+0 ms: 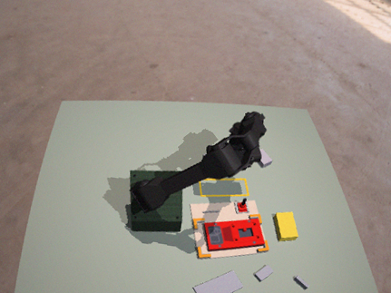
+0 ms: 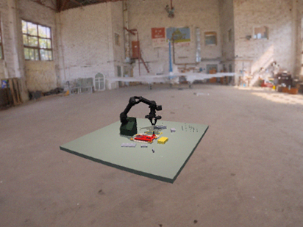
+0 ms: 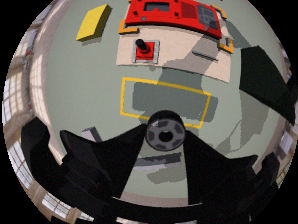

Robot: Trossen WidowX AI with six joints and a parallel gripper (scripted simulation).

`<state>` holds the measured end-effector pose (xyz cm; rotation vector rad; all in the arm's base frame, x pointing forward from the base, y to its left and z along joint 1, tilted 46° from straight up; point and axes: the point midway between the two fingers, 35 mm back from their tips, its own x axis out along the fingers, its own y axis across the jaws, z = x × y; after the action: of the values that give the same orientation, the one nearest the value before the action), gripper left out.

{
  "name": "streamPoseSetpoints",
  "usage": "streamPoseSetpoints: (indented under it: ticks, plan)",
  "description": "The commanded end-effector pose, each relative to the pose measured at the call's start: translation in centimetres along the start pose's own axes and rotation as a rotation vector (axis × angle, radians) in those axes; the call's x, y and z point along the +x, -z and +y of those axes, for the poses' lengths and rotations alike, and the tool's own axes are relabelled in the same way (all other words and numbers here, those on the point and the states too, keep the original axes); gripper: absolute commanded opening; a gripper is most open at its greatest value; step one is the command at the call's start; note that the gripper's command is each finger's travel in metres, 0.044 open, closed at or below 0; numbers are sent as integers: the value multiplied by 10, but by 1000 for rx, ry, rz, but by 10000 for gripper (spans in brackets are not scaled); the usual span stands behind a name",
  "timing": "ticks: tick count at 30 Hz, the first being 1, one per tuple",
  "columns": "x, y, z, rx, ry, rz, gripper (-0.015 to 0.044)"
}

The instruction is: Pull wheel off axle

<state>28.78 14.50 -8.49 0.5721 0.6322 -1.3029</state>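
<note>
The dark wheel (image 3: 165, 134) with a grey spoked face is held between the fingertips of my gripper (image 3: 165, 131) (image 2: 154, 123), which is shut on it. Gripper and wheel are above the table, and in the wrist view the wheel overlaps the lower edge of the marked area. The marked area is a yellow outlined rectangle (image 1: 225, 179) (image 3: 167, 85) on the table. The upright black axle (image 1: 243, 202) (image 3: 142, 45) stands bare on its small red base. In the top view the arm hides the wheel and fingertips.
A red panel (image 1: 235, 235) (image 3: 172, 17) lies on a cream board (image 1: 197, 210) (image 3: 175, 62) with orange corners, beside the marked area. A yellow block (image 1: 286, 226) (image 3: 93, 23) stands to the side. Several grey pieces lie around, one grey bar (image 3: 157, 161) below the wheel in the wrist view.
</note>
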Motion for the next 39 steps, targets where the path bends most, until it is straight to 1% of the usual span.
streamPoseSetpoints:
  ticks: [1, 8, 19, 23, 34, 35, 39]
  plan:
    - [6, 1, -1, 9, 5, 3, 0]
    - [25, 1, 0, 9, 4, 3, 0]
    - [95, 0, 0, 9, 4, -1, 0]
    - [104, 0, -2, 10, 4, -3, 0]
    - [98, 0, -2, 13, 15, 1, 289]
    - [95, 0, -2, 13, 15, 1, 300]
    - [67, 1, -1, 11, 9, 2, 300]
